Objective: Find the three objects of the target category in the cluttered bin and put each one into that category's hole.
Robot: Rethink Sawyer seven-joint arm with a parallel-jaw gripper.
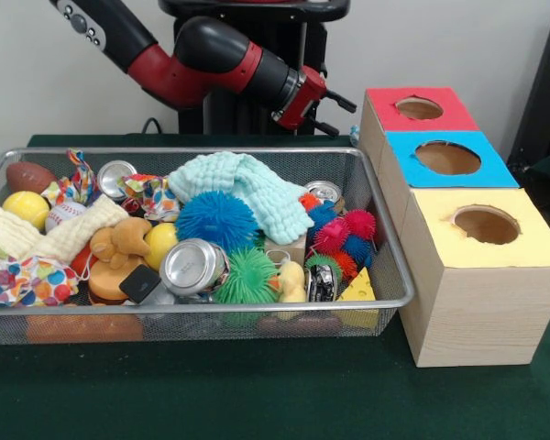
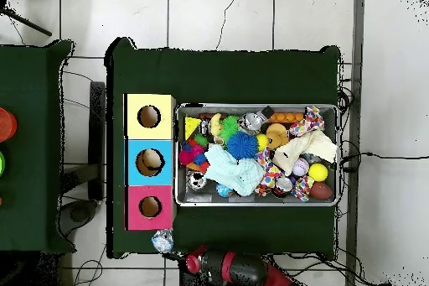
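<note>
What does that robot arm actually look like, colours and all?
The arm is built of thick rounded sections, glossy red at the joints and black between them. One black link at the upper left carries a grey panel with small round buttons. At its end sits a red wrist with a small black gripper of thin prongs. From overhead it shows the same red and black.

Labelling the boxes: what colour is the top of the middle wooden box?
Blue; the middle box shows best in the front view.

Silver wire-mesh bin (image 1: 211,310) sits level, heaped full.
</note>
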